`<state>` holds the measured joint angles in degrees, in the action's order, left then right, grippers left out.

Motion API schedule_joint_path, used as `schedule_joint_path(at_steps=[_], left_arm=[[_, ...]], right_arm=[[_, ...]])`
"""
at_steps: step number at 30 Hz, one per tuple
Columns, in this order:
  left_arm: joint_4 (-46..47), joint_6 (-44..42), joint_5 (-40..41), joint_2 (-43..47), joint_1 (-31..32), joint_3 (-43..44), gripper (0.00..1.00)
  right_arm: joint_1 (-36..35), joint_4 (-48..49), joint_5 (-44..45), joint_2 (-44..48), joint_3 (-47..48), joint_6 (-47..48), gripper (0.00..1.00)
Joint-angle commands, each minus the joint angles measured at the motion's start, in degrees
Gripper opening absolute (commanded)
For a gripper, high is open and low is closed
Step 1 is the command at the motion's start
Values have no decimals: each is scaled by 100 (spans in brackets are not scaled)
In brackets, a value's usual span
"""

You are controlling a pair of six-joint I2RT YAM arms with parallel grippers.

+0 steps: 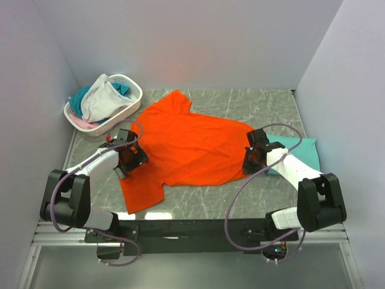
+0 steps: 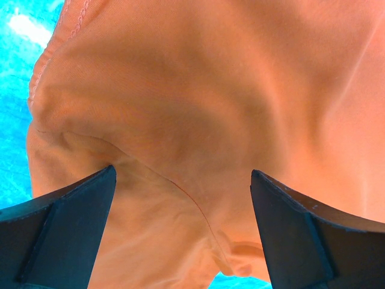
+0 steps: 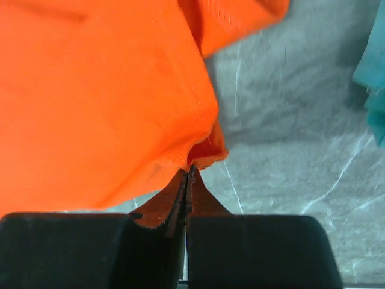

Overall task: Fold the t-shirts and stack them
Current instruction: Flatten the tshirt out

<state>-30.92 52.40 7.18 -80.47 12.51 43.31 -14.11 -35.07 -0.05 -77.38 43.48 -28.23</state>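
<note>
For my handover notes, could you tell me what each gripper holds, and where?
Right gripper pinches the orange t-shirt at its right-hand edge; left gripper is open, holding nothing.

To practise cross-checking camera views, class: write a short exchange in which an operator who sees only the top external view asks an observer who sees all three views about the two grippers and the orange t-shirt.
Operator: From above I can't tell whether the right gripper has the orange t-shirt. Is it gripped?
Observer: Yes. The right wrist view shows the jaws shut on a pinched bit of the shirt's edge, with bare table beside it.
Operator: And the left gripper?
Observer: The left wrist view shows its fingers wide apart over wrinkled orange cloth, pinching nothing.
</note>
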Motion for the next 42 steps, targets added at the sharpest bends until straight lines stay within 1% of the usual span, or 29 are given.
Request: schedule_joint_path(at_steps=[1,7,10,11,13,15,16,18,19,24,31,37,42], left_arm=[[-2,60,38,75,-21,213,99],[24,77,12,-22,-21,239,99],[7,95,38,5,-21,222,100],[-11,86,64,5,-21,239,99],[-55,95,117,40,-21,239,99],[-37,104,108,49,-21,222,99],[-37,104,99,49,-21,213,99],[-28,95,82,14,-21,213,100],[-37,103,82,-4,-21,222,99],[-28,103,73,-57,-21,204,99],[-72,112,91,-4,-21,204,100],[-46,112,73,-48,-21,213,99],[-55,112,82,-83,-21,230,99]], right_arm=[[110,176,129,-189,336,19,0],[250,491,102,-777,608,72,1],[294,466,120,-892,740,133,9],[303,457,111,-875,732,142,16],[295,492,85,-735,670,212,22],[312,510,41,-603,583,291,27],[330,501,32,-498,565,309,31],[347,510,23,-444,503,406,34],[356,501,-116,-453,503,432,36],[382,580,-398,-593,450,520,39],[383,580,-469,-673,319,590,41],[374,633,-425,-664,99,643,46],[382,712,-469,-620,37,696,46]])
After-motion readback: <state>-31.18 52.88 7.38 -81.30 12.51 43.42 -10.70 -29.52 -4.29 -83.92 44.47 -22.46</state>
